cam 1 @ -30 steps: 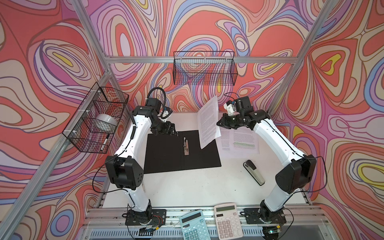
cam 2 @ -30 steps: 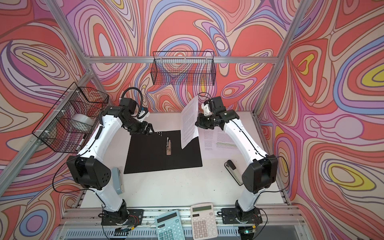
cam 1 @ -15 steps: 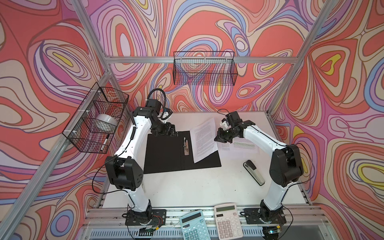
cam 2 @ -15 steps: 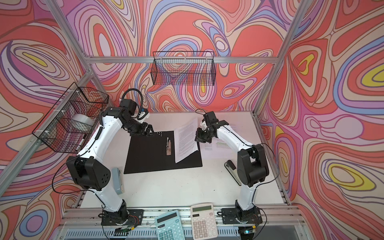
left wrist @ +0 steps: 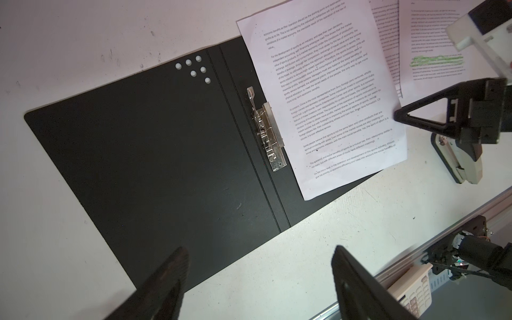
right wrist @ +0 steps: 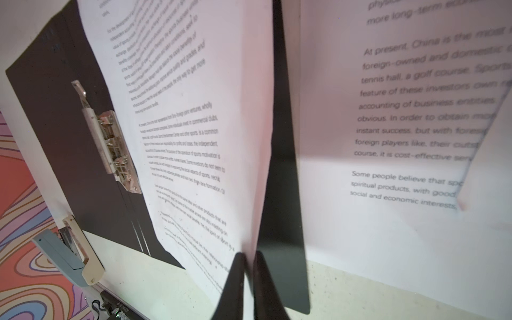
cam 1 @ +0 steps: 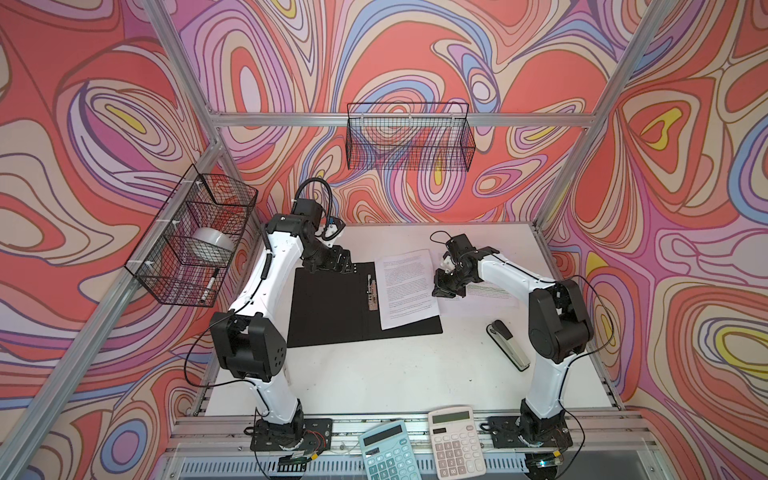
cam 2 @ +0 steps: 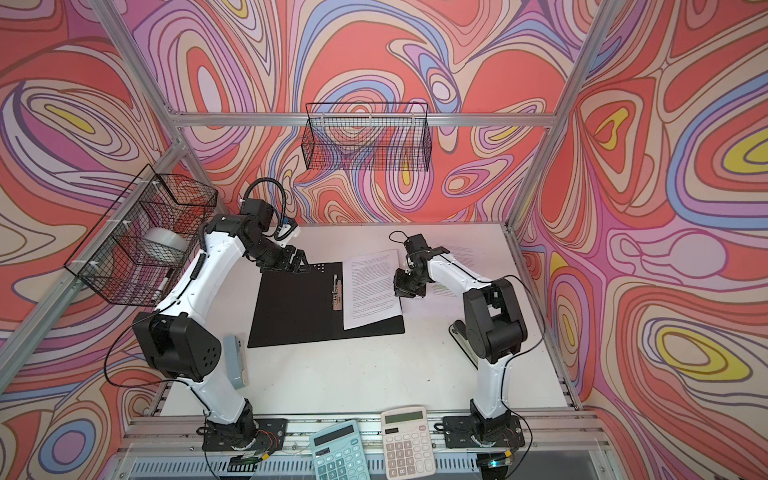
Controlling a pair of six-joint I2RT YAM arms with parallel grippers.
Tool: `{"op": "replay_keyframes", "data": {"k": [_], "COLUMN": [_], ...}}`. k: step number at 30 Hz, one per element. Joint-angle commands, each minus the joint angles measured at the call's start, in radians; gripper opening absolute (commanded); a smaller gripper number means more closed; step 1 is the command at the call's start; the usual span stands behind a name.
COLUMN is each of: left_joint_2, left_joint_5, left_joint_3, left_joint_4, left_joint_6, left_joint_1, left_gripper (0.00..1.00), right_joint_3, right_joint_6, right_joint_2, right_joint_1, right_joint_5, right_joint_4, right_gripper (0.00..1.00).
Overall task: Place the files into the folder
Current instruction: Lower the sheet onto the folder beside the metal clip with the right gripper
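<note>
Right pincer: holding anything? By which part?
Right pincer pinches the printed sheet by its long edge farthest from the folder clip. Left pincer open, empty.

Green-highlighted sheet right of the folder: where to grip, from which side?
Take the highlighted sheet at its near right corner, coming in low from the right arm's side. It lies flat on the table atop another page, so only an edge pinch seems workable; its folder-side edge is crowded by the right gripper, shut on the printed sheet laid on the folder.
</note>
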Motion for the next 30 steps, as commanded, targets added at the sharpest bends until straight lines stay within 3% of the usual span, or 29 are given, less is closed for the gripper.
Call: {"op": "replay_keyframes", "data": {"k": [1,22,30], "left_joint_2": [-0.017,-0.028,-0.031], "left_joint_5": [0.023,0.025,0.025], "left_joint_3": [-0.010,-0.027,-0.035], "left_joint_4": [-0.023,-0.019,-0.014], "left_joint_6": [-0.003,0.000,0.000], "left_joint_1": [0.004,0.003,0.004], "left_gripper": [0.82,0.81,0.81], "right_joint_3": [-0.019,0.031,0.062], "right_joint_6": [0.005,-0.021,-0.056], "right_joint_2": [0.037,0.123,0.146], "right_joint_1": [0.000,0.000,0.003], "right_joint_5": [0.014,-0.038,-0.028], "right_joint_4": [0.000,-0.023,-0.053], "right_gripper": [0.09,0.06,0.10]}}
